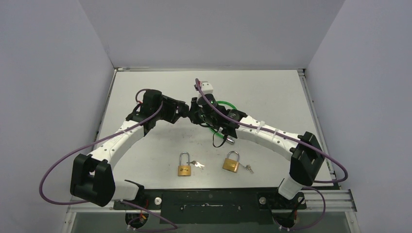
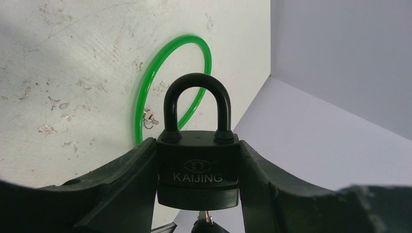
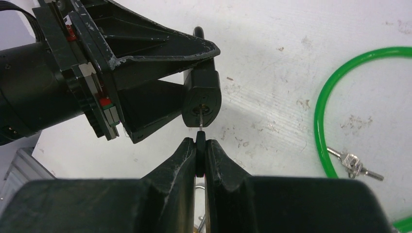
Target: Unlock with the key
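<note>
Right wrist view catches the insertion step: the left gripper [image 1: 186,110] clamps the black padlock [image 2: 197,170] above the table [image 1: 272,97], and the right gripper [image 3: 199,145] has its jaws closed on the key [image 3: 199,137], tip in the keyway — next, I judge, a straight push home, then a twist. Grey walls [image 1: 204,29] enclose that scuffed white table — two brass padlocks [image 1: 183,168] [image 1: 231,162] and a green ring [image 3: 323,104] lie on it.

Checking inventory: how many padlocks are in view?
3: black padlock in the left gripper; left brass padlock and right brass padlock on the table. None apparently hidden.
</note>
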`<move>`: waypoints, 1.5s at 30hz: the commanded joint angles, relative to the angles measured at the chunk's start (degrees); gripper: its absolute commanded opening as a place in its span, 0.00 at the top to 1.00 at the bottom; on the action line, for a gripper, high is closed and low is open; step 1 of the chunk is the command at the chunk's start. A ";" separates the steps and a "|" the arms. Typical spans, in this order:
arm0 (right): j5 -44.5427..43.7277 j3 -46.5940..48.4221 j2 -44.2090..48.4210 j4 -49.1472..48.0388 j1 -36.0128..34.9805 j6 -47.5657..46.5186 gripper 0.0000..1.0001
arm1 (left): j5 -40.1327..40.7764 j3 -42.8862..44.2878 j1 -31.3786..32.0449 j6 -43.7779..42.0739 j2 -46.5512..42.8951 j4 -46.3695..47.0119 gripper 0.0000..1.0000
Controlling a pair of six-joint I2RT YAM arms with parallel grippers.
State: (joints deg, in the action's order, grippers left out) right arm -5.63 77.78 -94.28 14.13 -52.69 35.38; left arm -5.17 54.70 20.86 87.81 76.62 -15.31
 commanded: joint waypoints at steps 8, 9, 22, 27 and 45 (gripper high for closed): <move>-2.51 -1.94 -3.74 -9.14 0.32 -6.02 1.00 | -16.43 3.00 2.67 3.98 -5.50 9.57 1.00; -3.68 0.14 -4.99 -6.52 0.25 -4.25 1.00 | -16.41 3.04 2.62 4.07 -5.61 9.40 1.00; -10.26 11.79 -13.09 6.97 -0.08 2.12 1.00 | -13.36 0.31 2.60 8.82 -7.32 12.54 1.00; -4.93 10.16 -11.94 4.10 1.23 4.17 1.00 | -13.21 0.02 2.69 8.58 -7.51 13.49 1.00; 30.89 -17.63 3.10 -38.62 15.92 46.89 1.00 | -6.97 -2.39 2.25 -4.69 -8.96 31.49 1.00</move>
State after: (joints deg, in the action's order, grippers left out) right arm 24.03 63.40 -92.66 -14.04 -38.11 69.34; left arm -5.67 50.57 21.54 87.20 72.34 -0.47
